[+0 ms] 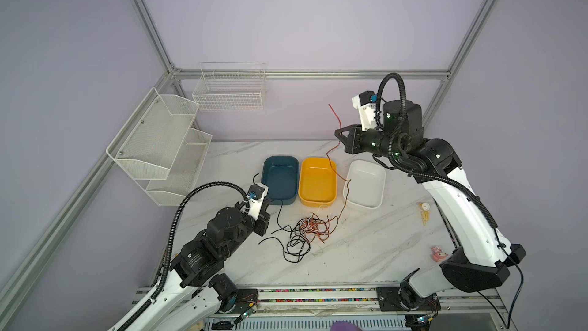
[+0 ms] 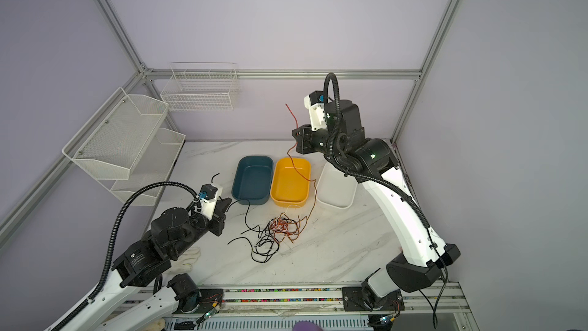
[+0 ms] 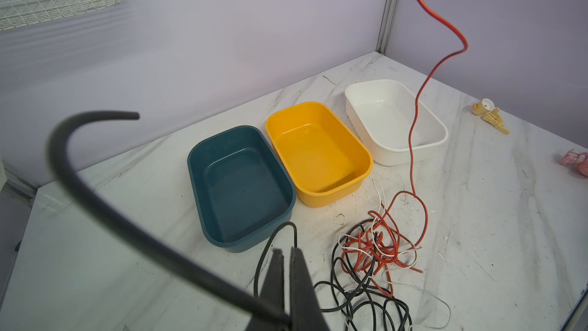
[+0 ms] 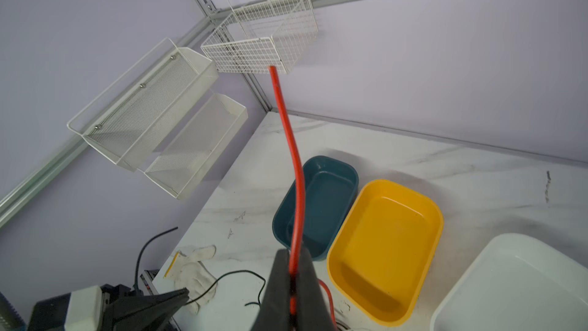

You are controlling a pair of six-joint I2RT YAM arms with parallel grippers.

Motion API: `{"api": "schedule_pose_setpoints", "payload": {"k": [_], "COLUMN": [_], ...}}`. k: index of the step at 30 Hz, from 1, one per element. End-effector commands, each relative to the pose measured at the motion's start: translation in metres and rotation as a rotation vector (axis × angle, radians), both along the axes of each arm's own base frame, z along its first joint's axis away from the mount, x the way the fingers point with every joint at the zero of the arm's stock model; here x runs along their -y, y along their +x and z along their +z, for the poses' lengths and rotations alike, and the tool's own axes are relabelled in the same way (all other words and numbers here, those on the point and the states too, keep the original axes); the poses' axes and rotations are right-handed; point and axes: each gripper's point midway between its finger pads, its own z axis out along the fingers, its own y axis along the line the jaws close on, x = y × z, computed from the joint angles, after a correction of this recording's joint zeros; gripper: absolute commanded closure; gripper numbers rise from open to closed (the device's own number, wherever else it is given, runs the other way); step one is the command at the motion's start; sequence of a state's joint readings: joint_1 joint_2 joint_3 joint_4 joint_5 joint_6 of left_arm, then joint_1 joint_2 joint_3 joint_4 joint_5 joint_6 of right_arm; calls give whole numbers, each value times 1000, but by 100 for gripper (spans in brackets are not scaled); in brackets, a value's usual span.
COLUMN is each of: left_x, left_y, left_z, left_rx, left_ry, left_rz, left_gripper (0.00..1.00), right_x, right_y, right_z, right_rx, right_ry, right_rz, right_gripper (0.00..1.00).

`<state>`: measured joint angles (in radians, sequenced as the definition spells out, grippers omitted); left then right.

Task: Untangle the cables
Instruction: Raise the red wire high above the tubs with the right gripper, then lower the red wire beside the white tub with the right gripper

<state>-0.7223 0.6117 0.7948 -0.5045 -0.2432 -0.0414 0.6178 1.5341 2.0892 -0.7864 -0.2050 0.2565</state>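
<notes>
Surface: the tabletop (image 1: 366, 249) is smooth, white, marble-veined and scuffed.

Containers: three glossy plastic bins, rounded rectangles with low walls, stand in a row. The yellow bin (image 1: 316, 159) is in the middle. The teal bin (image 1: 280, 158) touches it on the left arm's side, and the white bin (image 1: 366, 163) sits just beside it on the right arm's side. All three show bare floors.

Specimen: the cables (image 1: 305, 230) are thin, curly, smooth-sheathed wires in black, red-orange and white. They lie knotted in a loose heap on the tabletop, just in front of the yellow bin on the robot's side. The black loops spread furthest from the bin.

The right gripper (image 1: 341, 136) is raised high on the robot's side of the yellow bin, clenched on a red-orange cable (image 4: 299, 186). Its free end sticks up past the fingers. The rest droops into the heap.

The left gripper (image 3: 286, 251) is held well above the table, beyond the teal bin from the yellow bin and nearer the robot. It is clamped on a black cable (image 3: 62, 167) that trails to the heap.
</notes>
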Motion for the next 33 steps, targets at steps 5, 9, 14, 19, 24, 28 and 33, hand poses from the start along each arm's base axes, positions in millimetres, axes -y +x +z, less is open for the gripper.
{"api": "schedule_pose_setpoints", "payload": {"k": [5, 9, 14, 19, 24, 28, 33], "left_x": [3, 7, 12, 17, 17, 18, 19], "left_y": [1, 3, 3, 0, -1, -1, -1], "left_z": [-1, -5, -10, -10, -8, -9, -10], "left_rx": [3, -13, -33, -42, -37, -42, -46], "left_ry": [-11, -3, 4, 0, -5, -4, -4], "left_rz": [-6, -17, -41, -70, -73, -76, -82], "left_gripper": [100, 100, 100, 100, 100, 100, 100], "right_x": [-3, -6, -3, 9, 6, 22, 51], "right_y": [6, 0, -9, -11, 1, -12, -28], "right_z": [67, 90, 107, 103, 17, -22, -78], "right_rx": [143, 179, 225, 232, 62, 12, -72], "right_ry": [100, 152, 182, 167, 31, 28, -39], "right_rz": [-3, 23, 46, -6, -29, -68, -163], "right_gripper": [100, 100, 100, 100, 100, 100, 100]}}
